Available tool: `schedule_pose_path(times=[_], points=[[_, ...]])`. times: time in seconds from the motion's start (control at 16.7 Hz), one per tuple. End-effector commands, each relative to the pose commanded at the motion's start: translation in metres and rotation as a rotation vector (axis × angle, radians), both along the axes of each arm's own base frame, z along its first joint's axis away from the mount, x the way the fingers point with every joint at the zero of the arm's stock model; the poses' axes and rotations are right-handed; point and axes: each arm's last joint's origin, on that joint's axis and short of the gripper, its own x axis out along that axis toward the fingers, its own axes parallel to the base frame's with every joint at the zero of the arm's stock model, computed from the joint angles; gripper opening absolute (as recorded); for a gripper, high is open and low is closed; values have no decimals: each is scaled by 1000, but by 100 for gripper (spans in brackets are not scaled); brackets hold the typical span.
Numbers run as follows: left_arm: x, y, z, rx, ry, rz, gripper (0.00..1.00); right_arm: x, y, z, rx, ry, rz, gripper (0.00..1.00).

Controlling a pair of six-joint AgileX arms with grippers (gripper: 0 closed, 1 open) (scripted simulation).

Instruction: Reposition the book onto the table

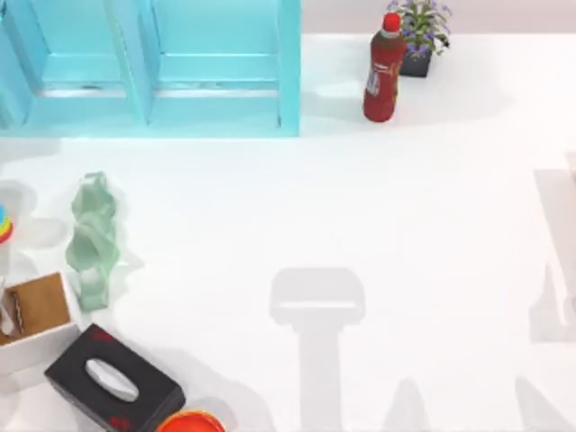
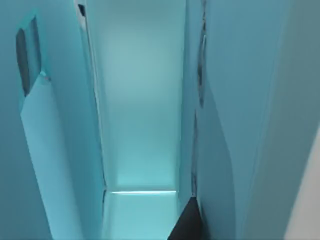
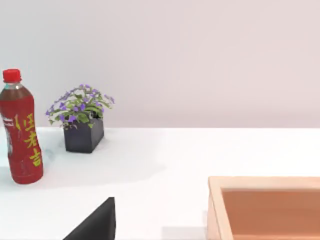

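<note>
Step in hand, as judged: reaching into the shelf to fetch the book, with the move onto the table (image 1: 405, 225) not yet done.

Items:
- Shelf (image 1: 288, 63): turquoise, at the far left corner of the table, its compartments open toward the near edge.
- Book: its place cannot be told; presumably it is deeper in the shelf.
- Left gripper (image 2: 187, 227): a dark tip in the left wrist view, close to bare turquoise walls and a narrow compartment. Whether the claw is spread or pressed together cannot be told.
- Right gripper (image 3: 95, 222): idle, facing the bottle (image 1: 385, 67) and the plant (image 1: 418, 31) at the far edge. Claw state cannot be told.
- Tissue box (image 1: 112, 382), wooden box (image 1: 36, 310) and green glass figure (image 1: 93, 238): along the left edge, toward the near left corner.

Handling advice:
- Keep the left gripper centred between the compartment walls, since the fit looks tight.
- Take the book across its thickness, draw it straight out toward the near edge, and only then lower it.
- Set it flat on the bare middle of the table, well apart from the glass figure and the bottle.
</note>
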Motion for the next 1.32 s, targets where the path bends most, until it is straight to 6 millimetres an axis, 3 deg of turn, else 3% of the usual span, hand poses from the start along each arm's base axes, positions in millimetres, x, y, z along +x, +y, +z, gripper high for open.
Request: schedule_pose_path(times=[0.18,0.36,0.6,0.72,0.9,1.02,1.32], points=[[-9,6,20,7,-1,-5,0,0,0,0,0,0,0,100],[-35,19,67,22,-16,0,0,0,0,0,0,0,0,100],[-101,27,155,54,-57,15,0,0,0,0,0,0,0,100],[-138,23,184,54,-56,18,0,0,0,0,0,0,0,100],[-180,12,199,26,-25,12,0,0,0,0,0,0,0,100],[-195,6,200,7,-6,4,0,0,0,0,0,0,0,100],[-198,3,197,-2,4,-3,0,0,0,0,0,0,0,100]])
